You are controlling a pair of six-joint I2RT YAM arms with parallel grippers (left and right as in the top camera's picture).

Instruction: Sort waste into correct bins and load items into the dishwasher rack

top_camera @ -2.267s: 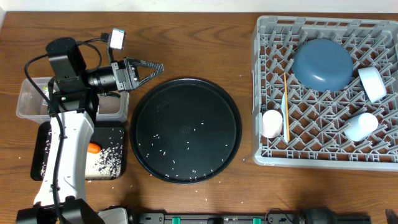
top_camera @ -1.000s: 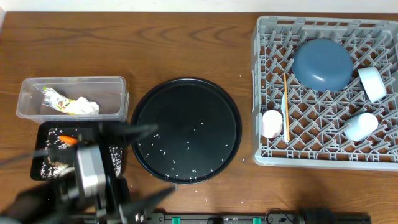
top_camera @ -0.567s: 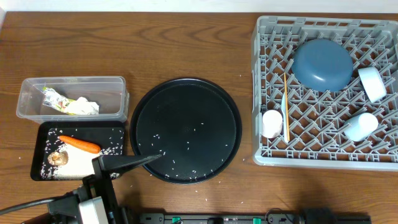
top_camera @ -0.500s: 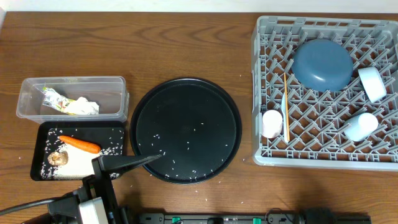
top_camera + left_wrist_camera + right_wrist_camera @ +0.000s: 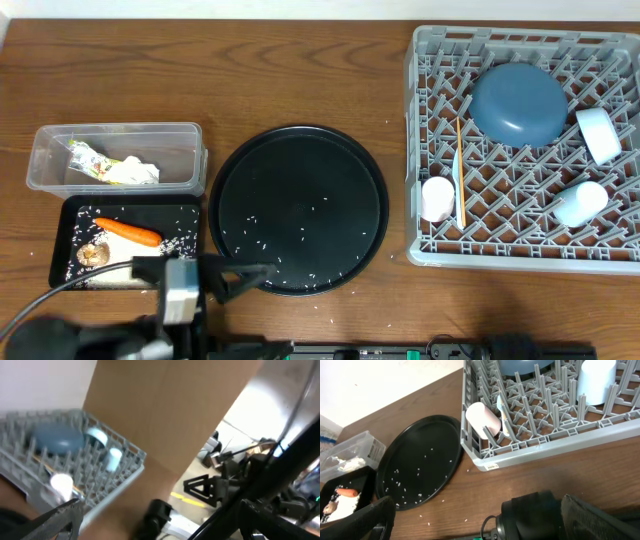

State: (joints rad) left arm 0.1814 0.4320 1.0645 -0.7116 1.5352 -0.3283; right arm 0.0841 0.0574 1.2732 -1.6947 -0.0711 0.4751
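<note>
The grey dishwasher rack (image 5: pixel 430 140) at the right holds a dark-blue bowl (image 5: pixel 518 103), pink cup (image 5: pixel 437 198), light blue cup (image 5: pixel 580 203), white bowl (image 5: pixel 598 133), spoon (image 5: pixel 455 165) and chopstick (image 5: pixel 461 170). A wrapper (image 5: pixel 88 157) and crumpled paper (image 5: pixel 135 170) lie in the clear tub (image 5: pixel 40 160). On the flat black tray (image 5: pixel 65 215) are a carrot (image 5: pixel 128 232), brown lump (image 5: pixel 92 255) and rice (image 5: pixel 110 270). My left gripper (image 5: pixel 245 278) is open and empty, raised at the front left. My right gripper (image 5: pixel 485 525) is open and empty at the table's front.
A big round black tray (image 5: pixel 300 140) with scattered rice grains sits mid-table. A few grains lie on the wood in front of it. A black motor housing (image 5: pixel 535 515) fills the low middle of the right wrist view.
My left arm has swung from above the clear tub to the table's front edge. Its open fingers now point right, just before the round tray's front rim.
</note>
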